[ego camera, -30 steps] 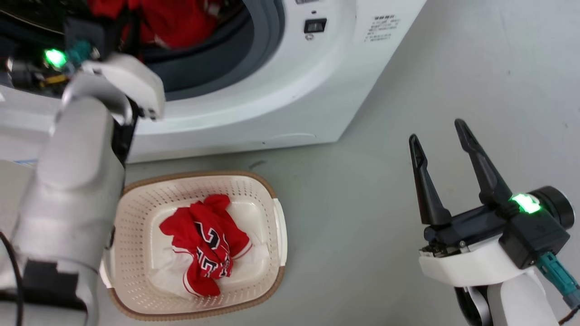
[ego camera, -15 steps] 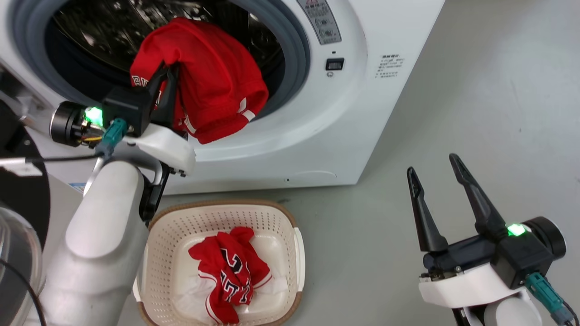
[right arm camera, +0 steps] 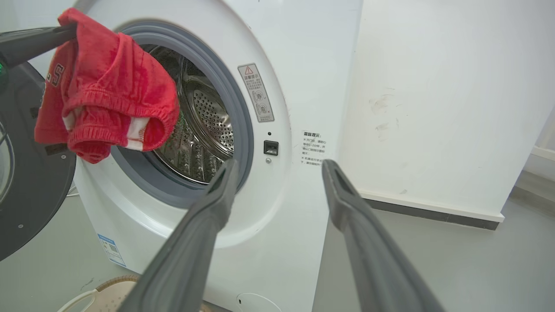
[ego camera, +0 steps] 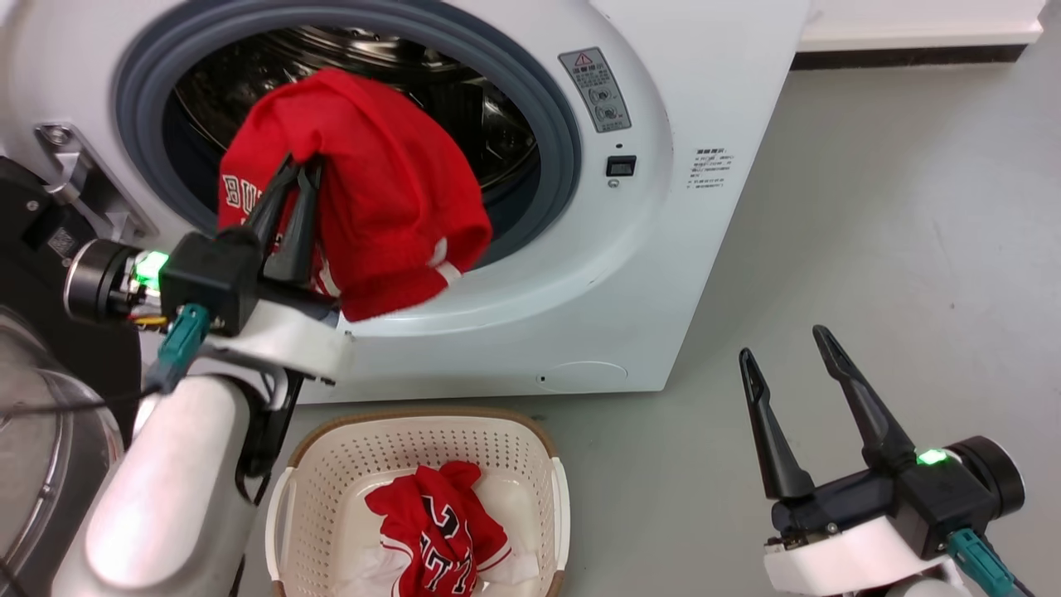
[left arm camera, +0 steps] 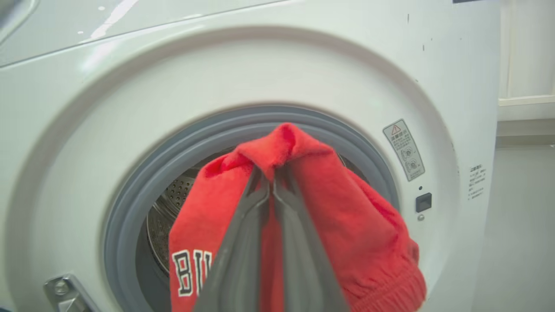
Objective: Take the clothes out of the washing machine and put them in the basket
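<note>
Cloth in play is a red soft-fabric garment (ego camera: 373, 191) with white trim and black-and-white lettering. The left gripper (ego camera: 300, 178) is pinched fully shut on a fold near its top, and the fabric drapes down either side of the fingers, so its long axis runs straight down from the pinch. It hangs at the mouth of the white front-loading washing machine (ego camera: 663, 249), in front of the grey gasket (ego camera: 551, 124). I can't tell whether the hem clears the lower lip; in the right wrist view it looks free. Key relation: the cream-white perforated plastic basket with a brown woven-look rim (ego camera: 414, 414) sits on the floor directly below that gripper and slightly back toward the robot. My read is the next move is pull back, lower, release. A red jersey with black-and-white numerals (ego camera: 439, 539) is already in the basket. The left arm is clearly the nearer one. The right gripper (ego camera: 783, 347) is well apart to the far side, fingers wide open and holding nothing. Hidden: the basket's near edge is cut off by the bottom of the head view. The garment blocks the lower steel drum (ego camera: 464, 108), so more clothes inside can't be ruled out. The black-rimmed glass door (ego camera: 33, 448) is only partly in view.
</note>
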Controlling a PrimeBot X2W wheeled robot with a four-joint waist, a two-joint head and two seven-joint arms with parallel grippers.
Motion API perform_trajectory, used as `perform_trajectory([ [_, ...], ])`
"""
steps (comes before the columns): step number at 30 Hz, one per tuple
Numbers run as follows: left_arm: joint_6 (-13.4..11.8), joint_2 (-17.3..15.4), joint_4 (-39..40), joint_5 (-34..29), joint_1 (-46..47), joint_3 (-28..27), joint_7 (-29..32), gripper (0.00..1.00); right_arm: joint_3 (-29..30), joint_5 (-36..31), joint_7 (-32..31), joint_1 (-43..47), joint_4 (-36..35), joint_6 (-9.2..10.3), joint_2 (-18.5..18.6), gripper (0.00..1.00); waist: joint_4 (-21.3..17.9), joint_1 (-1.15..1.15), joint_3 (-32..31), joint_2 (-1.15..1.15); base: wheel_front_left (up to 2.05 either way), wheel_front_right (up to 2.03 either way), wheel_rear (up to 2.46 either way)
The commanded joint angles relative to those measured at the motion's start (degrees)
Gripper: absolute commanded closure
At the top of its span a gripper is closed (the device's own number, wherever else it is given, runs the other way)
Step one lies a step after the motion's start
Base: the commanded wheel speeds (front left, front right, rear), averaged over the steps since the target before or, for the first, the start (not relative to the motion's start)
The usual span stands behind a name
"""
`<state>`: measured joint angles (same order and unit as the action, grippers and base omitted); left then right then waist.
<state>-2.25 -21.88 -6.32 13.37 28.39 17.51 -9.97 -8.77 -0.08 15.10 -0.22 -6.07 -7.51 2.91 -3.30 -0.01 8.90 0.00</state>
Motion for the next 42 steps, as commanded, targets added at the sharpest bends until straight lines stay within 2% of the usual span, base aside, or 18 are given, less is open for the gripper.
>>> perform_trajectory([
  [1,-0.5,-0.5,1.1,0.1,-0.9,-0.3,0.1,1.0,0.0,-0.3,0.1,0.7,0.1,0.04,-0.1,0.0,0.2,0.01,-0.3,0.0,0.0,0.0,0.0],
  [12,-3.2,-2.9,13.8,0.3,-10.1,-0.6,3.4,1.0,0.2,-0.3,0.1,1.4,0.0,0.04,-0.1,0.0,1.1,0.01,-1.5,0.0,0.0,0.0,0.0],
  [19,-3.9,-3.2,15.9,0.5,-15.8,0.9,4.0,1.0,0.3,-0.3,0.1,1.0,-0.2,0.04,-0.1,0.0,1.4,0.01,-0.8,0.0,0.0,0.0,0.0],
  [24,-3.8,-2.7,14.1,1.8,-19.8,2.0,3.7,1.0,0.4,-0.5,0.1,0.0,-0.2,0.04,-0.1,0.0,1.5,0.01,0.6,0.0,0.0,0.0,0.0],
  [31,-1.8,-0.7,6.1,4.0,-22.4,4.6,2.5,1.0,0.6,-1.1,0.1,-1.9,-0.6,0.04,-0.1,0.0,1.6,0.01,4.1,0.0,0.0,0.0,0.0],
  [42,4.2,4.5,-21.9,6.5,-13.1,6.9,-3.1,1.0,1.4,-2.4,0.1,-8.3,-2.1,0.04,-0.1,0.0,-0.3,0.01,15.6,0.0,0.0,0.0,0.0],
])
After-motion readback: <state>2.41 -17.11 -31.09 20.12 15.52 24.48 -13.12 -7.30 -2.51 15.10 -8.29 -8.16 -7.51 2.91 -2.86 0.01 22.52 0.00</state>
